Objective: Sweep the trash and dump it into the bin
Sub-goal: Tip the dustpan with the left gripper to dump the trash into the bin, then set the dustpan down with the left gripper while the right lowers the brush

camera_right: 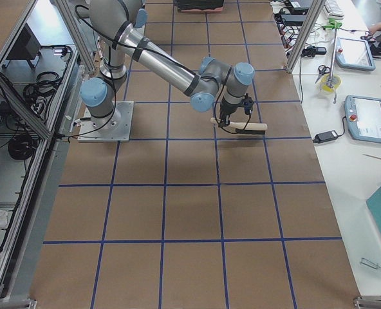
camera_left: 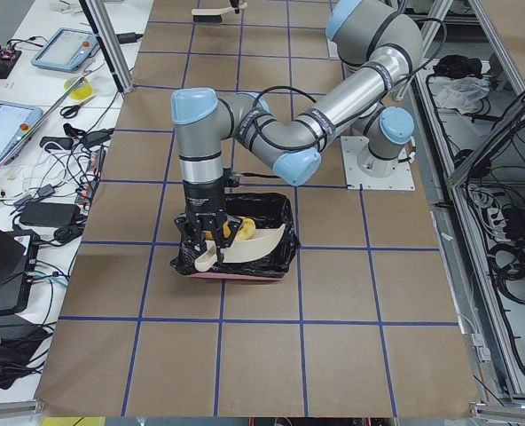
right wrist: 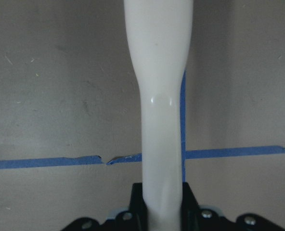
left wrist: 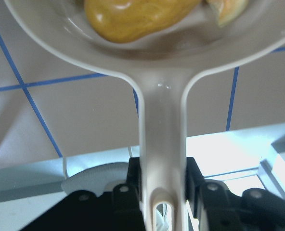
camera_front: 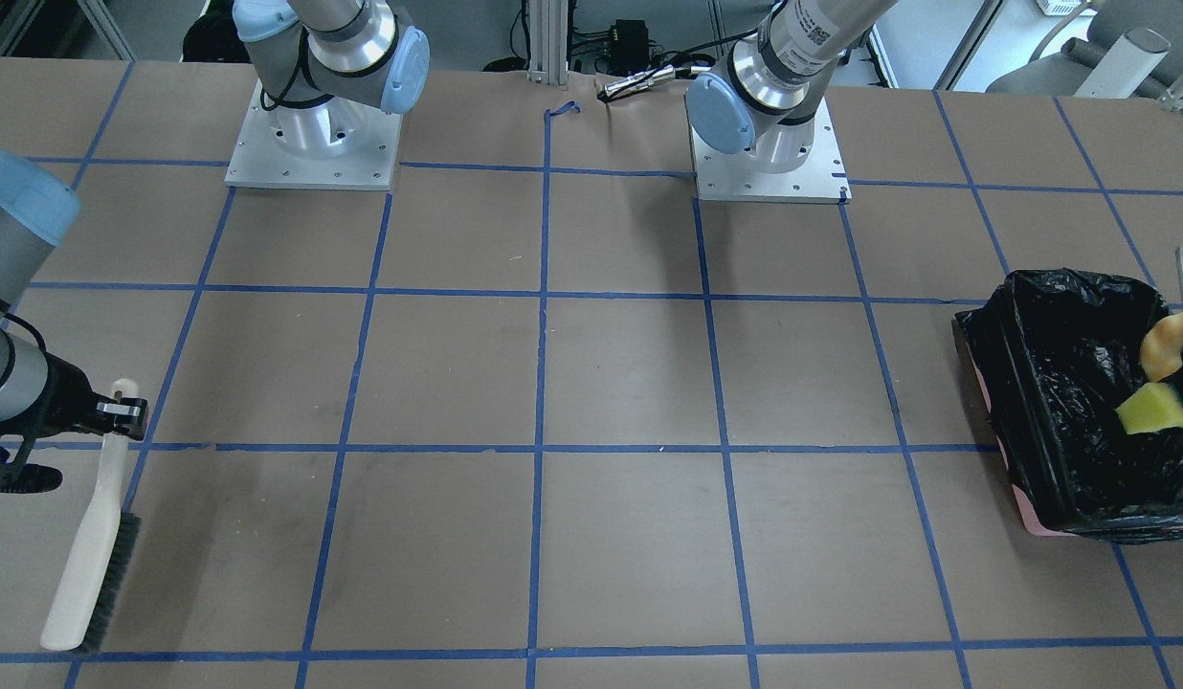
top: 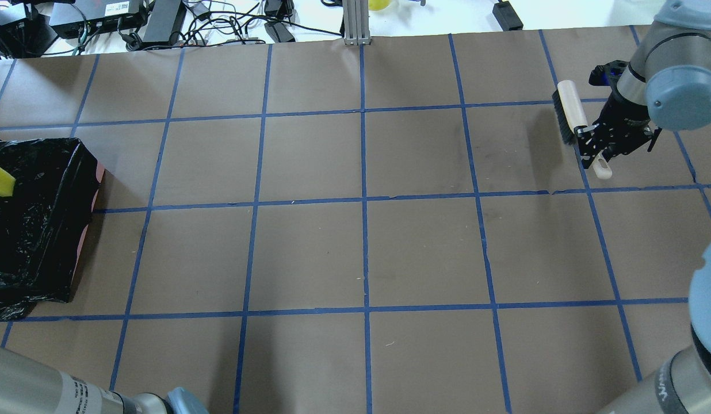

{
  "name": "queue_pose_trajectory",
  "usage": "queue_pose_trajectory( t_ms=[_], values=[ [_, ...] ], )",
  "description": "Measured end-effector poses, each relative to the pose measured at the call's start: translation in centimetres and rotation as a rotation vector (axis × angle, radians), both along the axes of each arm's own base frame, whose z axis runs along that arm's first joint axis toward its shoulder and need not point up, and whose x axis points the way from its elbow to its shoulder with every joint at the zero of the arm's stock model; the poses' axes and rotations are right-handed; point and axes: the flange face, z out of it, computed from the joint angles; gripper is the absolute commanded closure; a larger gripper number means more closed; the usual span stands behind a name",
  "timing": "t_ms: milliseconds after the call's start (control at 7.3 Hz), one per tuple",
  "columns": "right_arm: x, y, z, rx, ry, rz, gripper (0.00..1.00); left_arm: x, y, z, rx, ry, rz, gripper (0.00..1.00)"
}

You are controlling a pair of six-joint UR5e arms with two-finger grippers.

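Observation:
My left gripper is shut on the handle of the beige dustpan and holds it tilted over the bin. The bin has a black bag lining and a pink base. A glossy golden-brown pastry lies in the pan, with a second piece at its edge. From the front, a pastry and the yellow wedge show against the bin's black lining. My right gripper is shut on the white brush, whose bristles hang above the table.
The bin stands at the table's end on my left. The brush hangs at the far right end. Blue tape lines grid the brown table. Cables and electronics lie beyond the far edge.

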Motion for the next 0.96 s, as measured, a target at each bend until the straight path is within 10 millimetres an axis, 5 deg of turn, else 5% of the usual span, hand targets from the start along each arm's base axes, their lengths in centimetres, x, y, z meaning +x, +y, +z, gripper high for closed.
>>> queue_pose_trajectory(
  t_ms=[685,822,959],
  values=[
    [0.5,1.4,-1.9,0.042,-0.012,0.003,1.00,-5.8,-2.6,0.6,-0.122,0.107,-0.124,1.00],
    [0.5,1.5,-1.9,0.041,-0.009,0.004,0.90,-7.1,-3.1,0.3,-0.179,0.199,-0.116,1.00],
    [0.5,1.5,-1.9,0.043,-0.007,0.005,0.55,-8.5,-3.7,-0.4,-0.230,0.295,-0.057,1.00]
  ],
)
